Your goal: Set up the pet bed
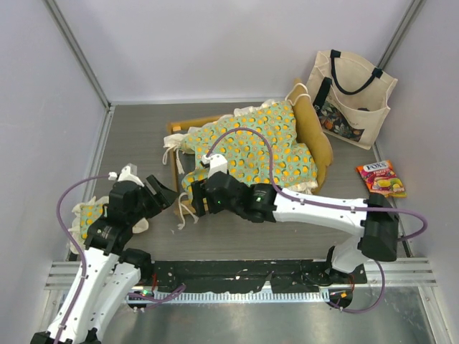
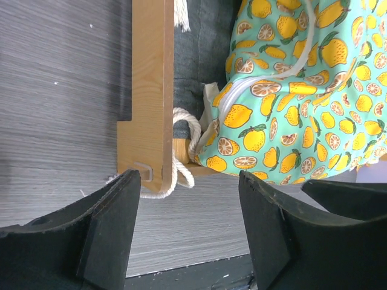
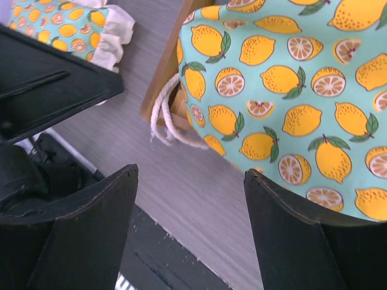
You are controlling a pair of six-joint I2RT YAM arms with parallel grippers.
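The only readable writing is "FOX'S" on the red packet (image 1: 381, 178) at the right of the desk (image 1: 237, 236). The print on the tote (image 1: 351, 93) in the far right corner is too small to read.

The bed sits mid-desk. The lemon-print cushion (image 1: 262, 147) lies crooked over the wooden frame (image 1: 188, 125) and hides most of it. The headboard (image 1: 320, 143) shows on the right.

The left tool (image 1: 166, 193) and right tool (image 1: 193, 197) meet at the frame's near left corner. Both are released, jaws spread with nothing held between them.

The left wrist view shows the grey base (image 2: 202, 54) inside the frame (image 2: 148, 90) and a white tie (image 2: 181, 145) looped round the corner. There the cushion (image 2: 290, 109) is cut off at the right edge.

In the right wrist view the cushion (image 3: 290, 90) leaves that corner in sight and the tie (image 3: 163, 115) hangs out below it. The pillow (image 3: 54, 24) peeks in at top left, partly behind the left arm. From above, the pillow (image 1: 90, 215) lies left of that arm, half hidden.
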